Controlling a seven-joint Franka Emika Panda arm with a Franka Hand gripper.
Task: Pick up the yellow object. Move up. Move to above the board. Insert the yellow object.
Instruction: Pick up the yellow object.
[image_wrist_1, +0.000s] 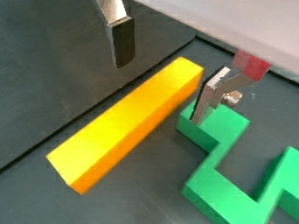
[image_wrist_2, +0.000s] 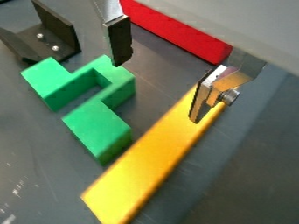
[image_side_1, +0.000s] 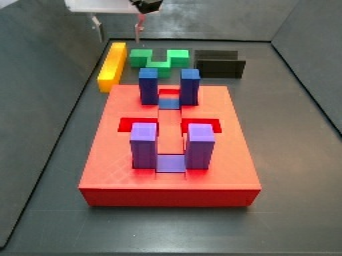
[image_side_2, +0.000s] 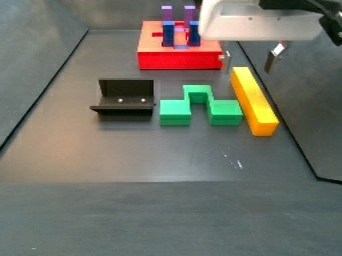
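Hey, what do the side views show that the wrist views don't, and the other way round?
Only the side views show the board's blue and purple blocks. Only the wrist views show the gripper close up: jaws open, fingers still above the yellow object. Both share the yellow object, the green block, the fixture and some red of the board.

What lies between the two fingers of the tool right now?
Nothing lies between the open tool's fingers yet; the yellow object is below them. The green block sits beside it, outside the gap.
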